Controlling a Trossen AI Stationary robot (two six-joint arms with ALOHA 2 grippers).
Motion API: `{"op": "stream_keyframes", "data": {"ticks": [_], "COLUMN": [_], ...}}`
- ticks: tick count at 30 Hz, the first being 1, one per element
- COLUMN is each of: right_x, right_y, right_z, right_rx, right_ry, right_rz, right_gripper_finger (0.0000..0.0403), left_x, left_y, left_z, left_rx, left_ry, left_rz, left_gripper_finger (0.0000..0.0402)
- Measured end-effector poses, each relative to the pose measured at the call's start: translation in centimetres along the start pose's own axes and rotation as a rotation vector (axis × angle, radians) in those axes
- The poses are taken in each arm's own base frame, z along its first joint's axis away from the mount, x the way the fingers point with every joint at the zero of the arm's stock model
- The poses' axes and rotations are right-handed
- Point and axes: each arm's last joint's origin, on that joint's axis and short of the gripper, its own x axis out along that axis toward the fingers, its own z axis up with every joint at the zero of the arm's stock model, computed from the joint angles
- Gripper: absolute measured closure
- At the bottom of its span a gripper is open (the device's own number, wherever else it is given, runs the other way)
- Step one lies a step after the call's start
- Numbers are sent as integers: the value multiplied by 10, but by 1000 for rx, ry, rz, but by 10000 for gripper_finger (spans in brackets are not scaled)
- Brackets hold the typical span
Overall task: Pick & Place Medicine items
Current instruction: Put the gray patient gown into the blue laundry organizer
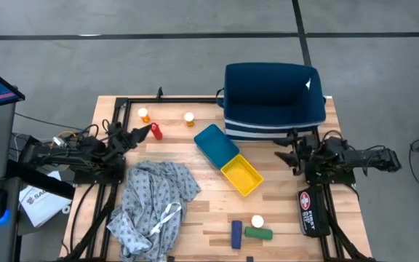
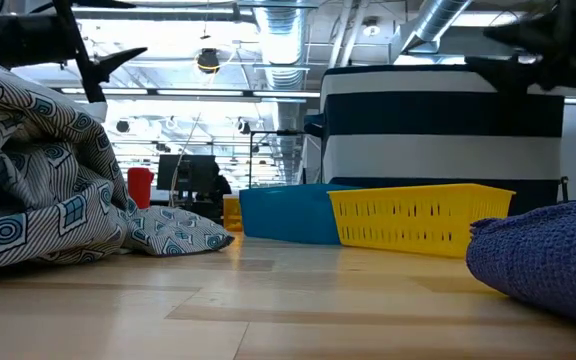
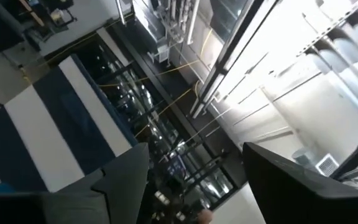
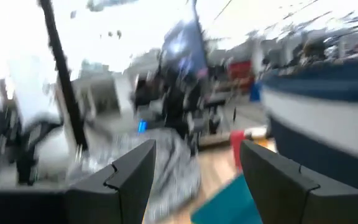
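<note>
A crumpled grey-blue patterned cloth [image 1: 153, 205] lies on the near left of the wooden bench [image 1: 202, 211]. At the middle, a blue tray [image 1: 215, 143] and a yellow tray [image 1: 241, 175] touch end to end. A navy, white-striped bag [image 1: 271, 102] stands far right.

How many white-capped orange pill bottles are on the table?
3: one and another near the far edge, a third near the front by the green bottle. The cloth may hide more.

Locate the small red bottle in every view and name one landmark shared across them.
High view: small red bottle stands beside the left gripper.
Low view: left of centre, behind the grey-blue patterned cloth.
Left wrist view: not in it.
Right wrist view: right of centre.
Shared landmark: navy white-striped bin.
</note>
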Motion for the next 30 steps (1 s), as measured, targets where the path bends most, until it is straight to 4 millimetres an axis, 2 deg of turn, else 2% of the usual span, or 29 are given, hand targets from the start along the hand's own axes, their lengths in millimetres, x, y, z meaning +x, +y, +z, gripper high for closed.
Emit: {"op": "stream_keyframes", "data": {"ticks": [4,10,14,19,24,28,30], "right_x": [0,-2,-3,-5,-3,-1,-1], "right_y": [0,0,0,-1,-3,-4,-3], "right_z": [10,19,26,31,22,18,19], "right_rx": [57,390,531,621,744,830,863], "right_ry": [-109,-214,-292,-373,-295,-264,-258], "right_rz": [-12,-10,-1,-26,-58,-79,-34], "right_gripper_finger": [173,173,173,173,173,173,173], "left_x": [2,3,5,6,23,51,68], "left_y": [1,3,-2,-13,-50,-95,-121], "left_z": [-2,-5,-1,8,24,40,49], "left_rx": [6,-9,-34,-9,92,248,346], "left_ry": [9,19,-22,-123,-160,-192,-198], "left_rz": [16,27,-21,-126,-322,-441,-498], "left_gripper_finger": [155,160,161,161,161,157,150]}}
